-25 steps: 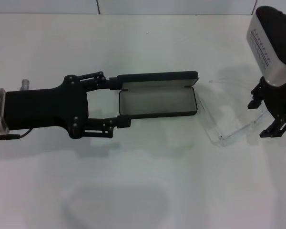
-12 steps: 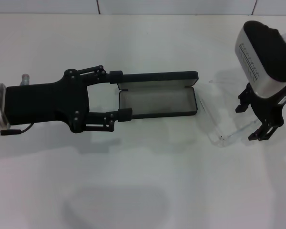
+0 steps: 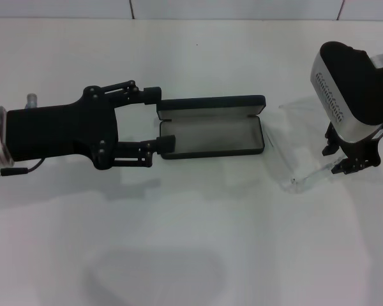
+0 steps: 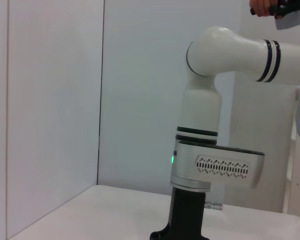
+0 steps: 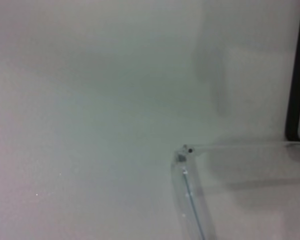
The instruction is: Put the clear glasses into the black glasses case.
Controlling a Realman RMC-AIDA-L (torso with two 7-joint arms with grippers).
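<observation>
Head view: left end effector (image 3: 162,120) wide, high above left end of open, unlabelled black glasses case (image 3: 212,126); right end effector (image 3: 350,163) narrow over clear glasses (image 3: 298,172).

The left end effector (image 3: 161,120) is built in matte black: a blocky palm, thin linkage bars joined by small round screws, and two squared finger pads. A silver metal cuff is fitted behind the palm, and a thin black cable is trailed beneath it. The right end effector (image 3: 350,160) is black too, carried under a white-and-black wrist housing (marked with a strip of small vent slots). White rounded arm links with black rings and a green light are seen in the left wrist view.
</observation>
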